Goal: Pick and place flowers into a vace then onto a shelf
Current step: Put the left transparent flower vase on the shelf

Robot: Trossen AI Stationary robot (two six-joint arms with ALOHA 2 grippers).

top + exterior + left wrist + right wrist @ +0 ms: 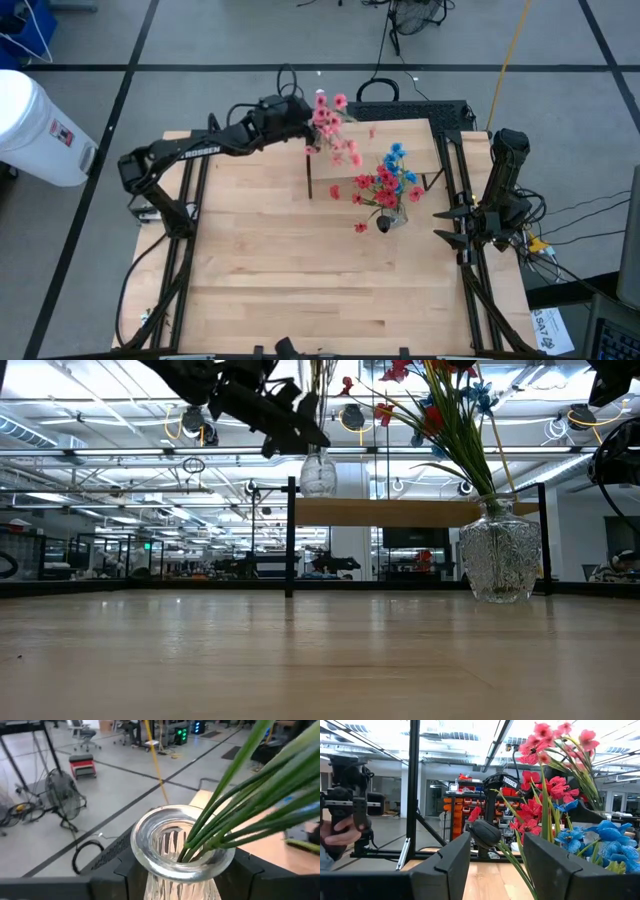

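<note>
My left gripper (pixel 303 125) is shut on a small clear glass vase (pixel 318 470) with pink flowers (pixel 335 125), held at the far left end of the shelf (pixel 410 145), just over its board (pixel 400 512). I cannot tell whether the vase's base touches the board. A larger cut-glass vase (pixel 500 555) with red and blue flowers (pixel 390 180) stands by its base on the table in front of the shelf. My right gripper (pixel 448 225) is open and empty to that vase's right, its fingers pointing at it (pixel 497 865). My left gripper pinches the small vase's neck (pixel 182 865), just under the flared rim, between its two fingers (pixel 112 877). The fingers come from the table's left, slanting a little down. The vase stays upright, its green stems (pixel 235 815) leaning out of the mouth.
The shelf's black legs (pixel 291 540) stand on the table's far half. A white bin (pixel 35 120) stands off the table at the left. A person's hand (pixel 340 832) with a controller shows beyond the table. The table's near half (pixel 330 290) is bare wood.
</note>
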